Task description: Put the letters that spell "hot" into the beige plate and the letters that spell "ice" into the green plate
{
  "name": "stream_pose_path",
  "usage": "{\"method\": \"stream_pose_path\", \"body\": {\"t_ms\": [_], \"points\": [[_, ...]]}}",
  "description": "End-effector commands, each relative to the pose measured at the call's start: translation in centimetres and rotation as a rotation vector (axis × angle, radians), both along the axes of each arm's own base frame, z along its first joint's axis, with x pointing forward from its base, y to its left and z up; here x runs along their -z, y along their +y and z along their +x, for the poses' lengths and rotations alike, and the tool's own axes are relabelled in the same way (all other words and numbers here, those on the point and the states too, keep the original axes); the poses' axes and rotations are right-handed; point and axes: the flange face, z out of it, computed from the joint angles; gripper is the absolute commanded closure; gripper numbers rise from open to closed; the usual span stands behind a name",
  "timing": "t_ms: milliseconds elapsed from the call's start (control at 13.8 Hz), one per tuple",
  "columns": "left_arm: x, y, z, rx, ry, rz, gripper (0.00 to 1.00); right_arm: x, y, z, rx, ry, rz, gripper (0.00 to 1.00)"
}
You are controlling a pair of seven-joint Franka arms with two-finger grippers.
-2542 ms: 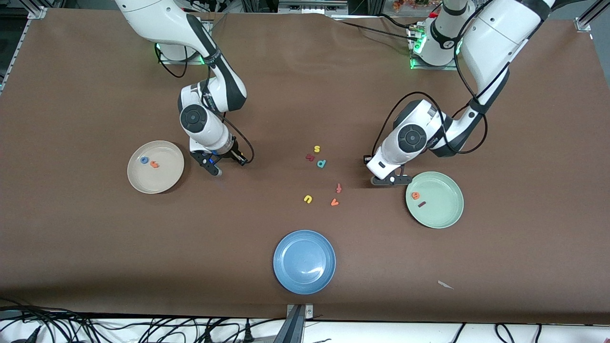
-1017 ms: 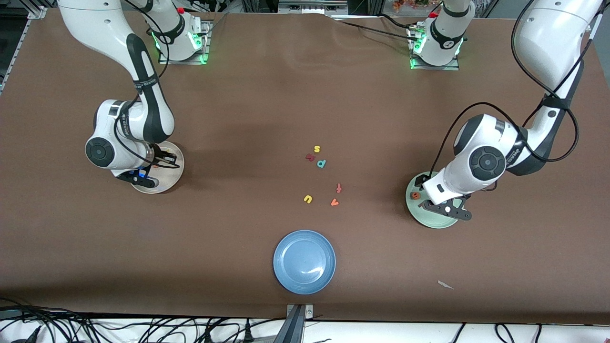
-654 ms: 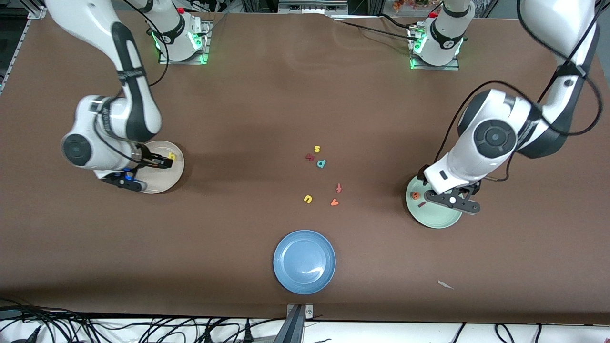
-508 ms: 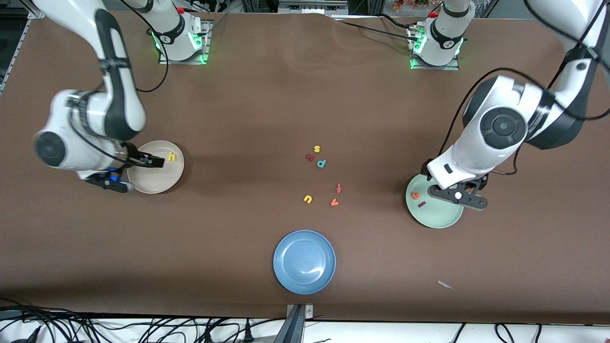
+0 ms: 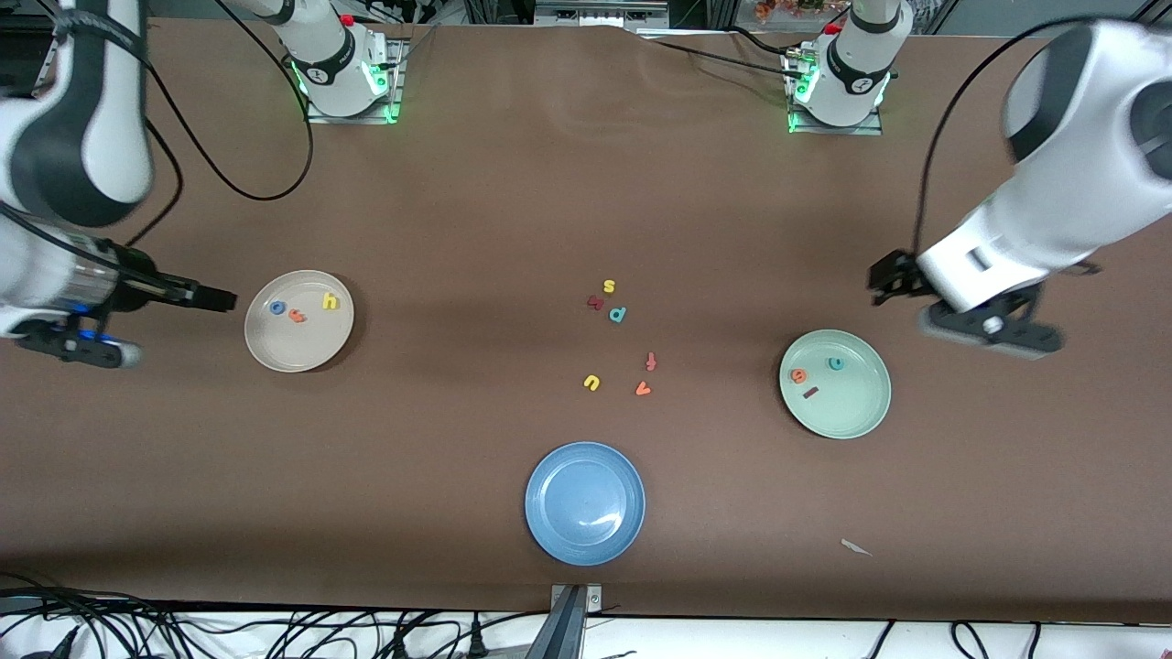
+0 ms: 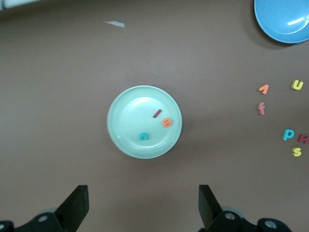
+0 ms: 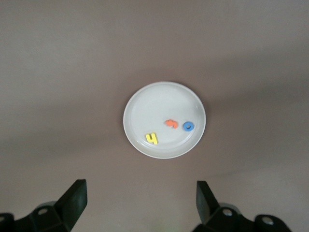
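The beige plate (image 5: 295,350) (image 7: 145,104) holds the yellow h (image 5: 330,301) (image 7: 152,138), the blue o (image 5: 276,307) (image 7: 188,126) and the orange t (image 5: 296,316) (image 7: 171,123). In the green plate (image 5: 856,414) (image 6: 128,108) lie the orange e (image 5: 799,375) (image 6: 167,123), the teal c (image 5: 835,363) (image 6: 144,136) and the maroon i (image 5: 810,393) (image 6: 157,113). My right gripper (image 5: 180,327) (image 7: 141,210) hangs open and empty, high over the table beside the beige plate. My left gripper (image 5: 952,316) (image 6: 143,212) is open and empty, high beside the green plate.
A blue plate (image 5: 584,540) (image 6: 277,29) sits near the table's front edge. Several loose letters lie mid-table: yellow s (image 5: 609,286), teal d (image 5: 618,314), red f (image 5: 651,361), yellow u (image 5: 591,383), orange v (image 5: 643,389). A paper scrap (image 5: 856,547) lies near the front edge.
Both arms rose and drew away from their plates. The right gripper opened and the yellow h now lies in the beige plate. The teal c now shows in the green plate.
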Motion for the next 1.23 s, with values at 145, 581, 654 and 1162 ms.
{"method": "stream_pose_path", "body": {"t_ms": [145,581,654,1162], "points": [[-3.5,2.2,-3.6,-0.05,-0.045,-0.014,0.0,-7.2,-0.9,-1.3,-0.026,-0.1,0.027,0.0],[-3.5,3.4,-5.7,-0.091,-0.028,-0.054,0.0,-10.0,-2.9,-1.3,-0.025,-0.13,-0.006,0.0],[-3.6,3.0,-5.7,-0.083,-0.037,-0.052,0.0,-10.1,-2.9,-1.1,-0.042,-0.13,-0.011,0.0],[-3.4,3.5,-5.5,-0.095,-0.003,-0.048,0.0,-8.9,-3.4,-1.8,-0.107,-0.196,-0.101,0.01]]}}
